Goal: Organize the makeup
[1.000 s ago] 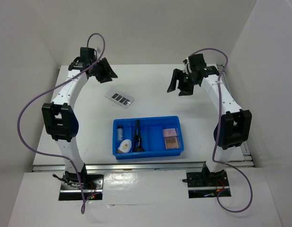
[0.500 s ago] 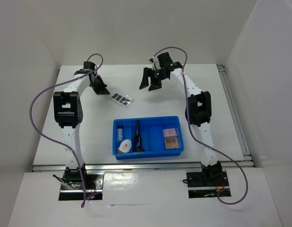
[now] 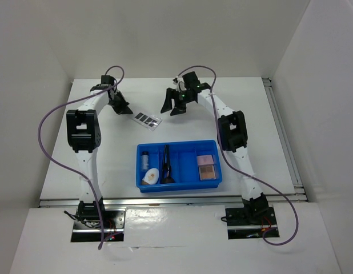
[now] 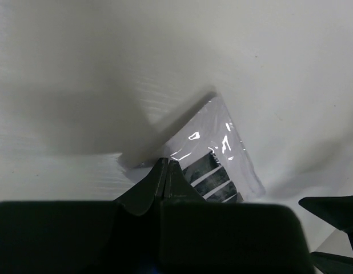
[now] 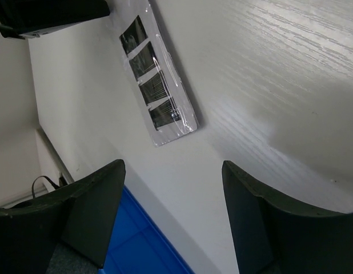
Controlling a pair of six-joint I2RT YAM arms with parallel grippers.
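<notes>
The clear palette [image 3: 147, 119] with dark pans lies flat on the table behind the blue tray [image 3: 215, 181]. My left gripper [image 3: 123, 108] is shut, its joined tips [image 4: 167, 163] at the palette's [image 4: 213, 162] left edge pinching the edge of its clear wrapper. My right gripper [image 3: 175, 106] hovers open just right of the palette [image 5: 159, 85], fingers wide apart [image 5: 172, 164]. In the tray sit a clear black-capped vial [image 3: 145, 160], a white oval piece [image 3: 151, 177], black brushes [image 3: 166, 165] and two pink and tan squares [image 3: 206, 161].
The blue tray's rim [image 5: 136, 240] shows just below my right fingers. White walls close the table at the back and both sides. A metal rail runs along the front edge [image 3: 176, 200]. Purple cables loop off both arms.
My left gripper has dropped toward the palette's left edge and gone from open to shut. My right arm has swung left across the table, staying open, and now hangs beside the palette.
</notes>
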